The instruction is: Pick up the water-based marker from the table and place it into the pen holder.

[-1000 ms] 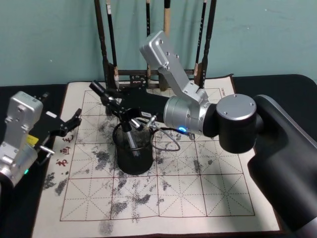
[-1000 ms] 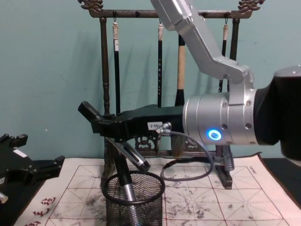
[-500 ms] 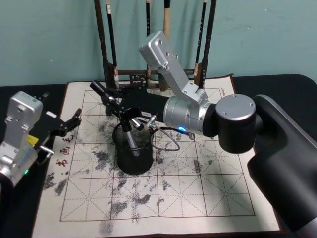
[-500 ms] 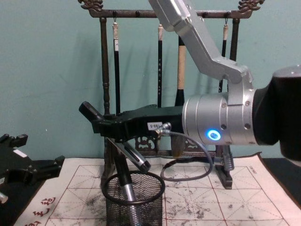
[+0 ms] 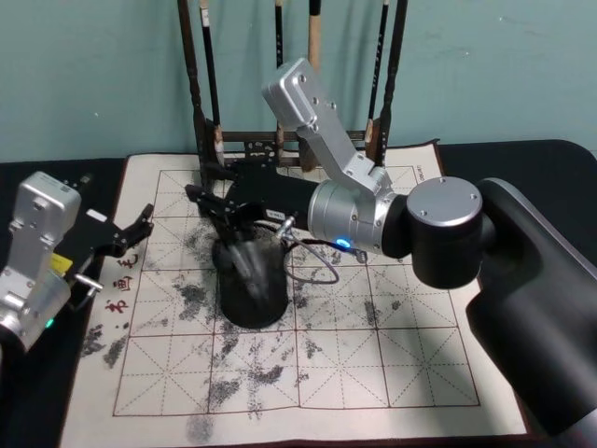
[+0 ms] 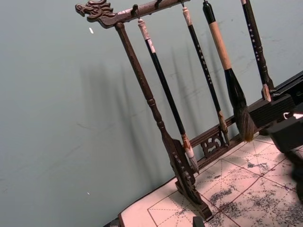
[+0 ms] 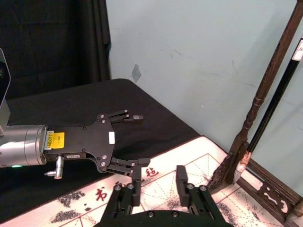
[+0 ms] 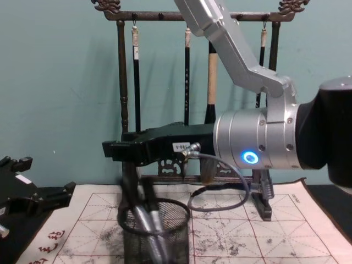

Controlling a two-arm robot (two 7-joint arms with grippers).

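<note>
the marker [image 8: 144,220] drops blurred into the pen holder [image 8: 157,234]; right tool [image 7: 158,185], fingers apart, should lift clear; left tool [image 5: 140,224] apart, idle.

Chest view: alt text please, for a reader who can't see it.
The right gripper, open, hangs above the black mesh pen holder, where a blurred marker drops inside. The wooden brush rack stands behind, and the left gripper rests at the mat's left edge.

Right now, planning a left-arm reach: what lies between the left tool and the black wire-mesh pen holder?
Only bare, ink-stained white felt mat, in the head view.
</note>
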